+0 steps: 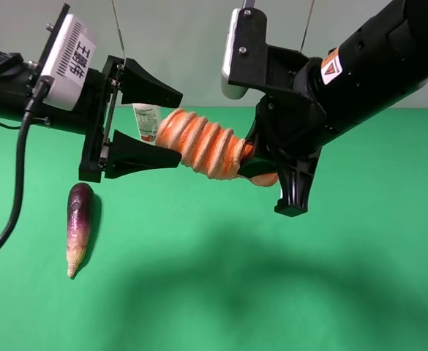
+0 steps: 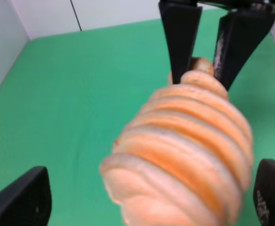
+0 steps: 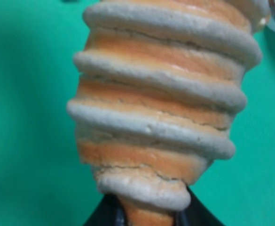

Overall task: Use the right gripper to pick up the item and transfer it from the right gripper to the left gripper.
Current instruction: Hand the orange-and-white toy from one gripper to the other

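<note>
Here, in the exterior high view, the right gripper (image 1: 261, 172) is clamping the item (image 1: 203, 146) by one end, well above the green table (image 1: 309, 278). The item's long axis is running almost level across the view, and its free end is pointing toward the left gripper (image 1: 178, 128) and sitting slightly higher than the held end. The left gripper is standing wide open, one finger above and one below that free end. Whether either finger is touching the roll I cannot tell. A white bottle (image 1: 146, 121) is standing behind, mostly hidden by the left gripper and the item. A purple eggplant (image 1: 78, 223) is lying on the table below the left arm.

In the left wrist view, the item (image 2: 189, 155) is pointing straight at the camera, blurred and filling the space between the spread fingers (image 2: 22, 197) of the left gripper (image 2: 146, 197). It is passing very near one finger. At its far end the right gripper (image 2: 200, 75) is pinching it between two black fingers, whose upper parts are being cut off by the frame.

In the right wrist view, the item (image 3: 165, 108) is stretching away from the camera with its narrow end gripped in the right gripper (image 3: 149, 216). Its far end is cut off, and only the fingertips are showing.
</note>
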`<state>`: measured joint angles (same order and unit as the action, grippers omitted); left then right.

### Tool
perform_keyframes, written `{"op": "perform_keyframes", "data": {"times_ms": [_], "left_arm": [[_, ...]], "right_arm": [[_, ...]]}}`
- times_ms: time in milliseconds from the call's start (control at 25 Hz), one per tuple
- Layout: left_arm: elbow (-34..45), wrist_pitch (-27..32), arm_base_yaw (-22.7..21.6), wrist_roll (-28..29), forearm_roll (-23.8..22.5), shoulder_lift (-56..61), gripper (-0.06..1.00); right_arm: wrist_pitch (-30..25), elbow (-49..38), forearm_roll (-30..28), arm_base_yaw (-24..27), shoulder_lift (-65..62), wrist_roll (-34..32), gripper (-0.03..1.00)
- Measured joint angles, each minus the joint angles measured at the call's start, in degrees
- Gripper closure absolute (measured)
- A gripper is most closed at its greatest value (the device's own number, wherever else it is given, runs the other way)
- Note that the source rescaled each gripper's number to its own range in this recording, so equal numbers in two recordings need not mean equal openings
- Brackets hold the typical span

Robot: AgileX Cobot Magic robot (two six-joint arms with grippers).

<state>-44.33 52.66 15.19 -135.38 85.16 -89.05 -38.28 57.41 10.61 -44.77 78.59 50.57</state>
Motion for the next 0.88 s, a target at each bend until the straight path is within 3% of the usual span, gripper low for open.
{"op": "perform_keyframes", "data": {"times_ms": [320,600,880], "left_arm": [[-0.2,1.5,0.3,-2.4,2.5,-2.6,0.15],[-2.1,0.8,4.7,-4.1,3.6,-5.0,0.15],[-2.6,0.4,5.2,-4.1,3.6,-6.0,0.15]], "right_arm": [[0.0,0.0,0.4,0.0,0.0,0.8,0.97],[-0.4,0.0,0.2,0.0,0.0,0.8,0.97],[-0.5,0.0,0.0,0.0,0.0,0.8,0.97]]}}
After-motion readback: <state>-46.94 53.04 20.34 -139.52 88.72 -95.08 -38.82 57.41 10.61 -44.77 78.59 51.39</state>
